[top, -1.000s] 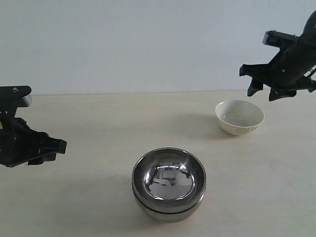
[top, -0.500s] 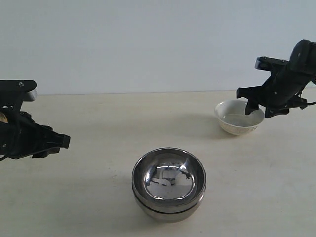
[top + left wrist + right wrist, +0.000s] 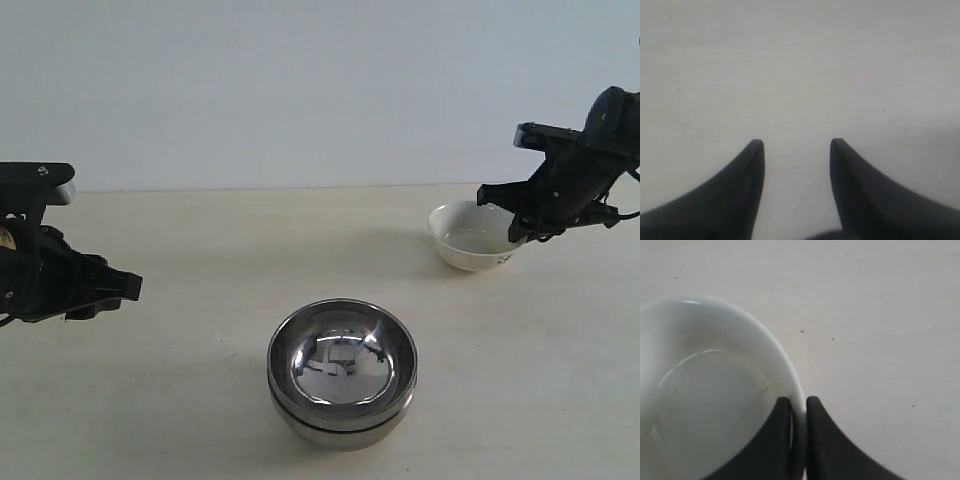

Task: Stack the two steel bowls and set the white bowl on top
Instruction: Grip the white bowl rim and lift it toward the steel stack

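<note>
The left pincer (image 3: pixel 128 288) hangs low over the table (image 3: pixel 200 420). Its two fingers are spread apart with nothing between them. The two steel bowls (image 3: pixel 342 372) sit well to the right of it, one inside the other. The right pincer (image 3: pixel 518 228) is far past them, squeezed tight on the rim of the white bowl (image 3: pixel 470 238). One finger is inside the bowl and one is outside.

Cream, glossy white bowl (image 3: pixel 468 238) — mirror-grey steel bowls (image 3: pixel 342 362), beige table (image 3: pixel 190 400).
</note>
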Robot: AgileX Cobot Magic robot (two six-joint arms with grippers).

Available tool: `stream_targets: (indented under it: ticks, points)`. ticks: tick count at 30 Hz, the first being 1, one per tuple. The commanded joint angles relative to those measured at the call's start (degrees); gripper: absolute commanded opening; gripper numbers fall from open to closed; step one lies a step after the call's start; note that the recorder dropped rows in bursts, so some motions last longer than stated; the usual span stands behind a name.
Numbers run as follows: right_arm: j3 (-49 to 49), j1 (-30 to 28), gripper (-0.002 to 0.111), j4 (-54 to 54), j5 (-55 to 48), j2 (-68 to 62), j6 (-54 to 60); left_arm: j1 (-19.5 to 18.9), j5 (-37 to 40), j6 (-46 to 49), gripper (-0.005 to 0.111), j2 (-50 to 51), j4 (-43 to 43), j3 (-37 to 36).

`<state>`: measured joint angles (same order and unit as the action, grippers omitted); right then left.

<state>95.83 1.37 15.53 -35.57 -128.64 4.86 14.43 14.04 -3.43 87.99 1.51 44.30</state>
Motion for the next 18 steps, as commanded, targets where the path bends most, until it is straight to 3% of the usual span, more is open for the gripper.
stream_targets:
  ticks: [1,18]
  points:
    - [0.2,-0.2,0.0,0.9,-3.7,2.5,0.8,0.1,-0.1,0.5,0.041,0.1,0.6,0.3]
    - [-1.7,-0.2,0.0,11.3,-15.3,9.4,9.3,0.1,1.8,0.5,0.041,0.1,0.4,0.3]
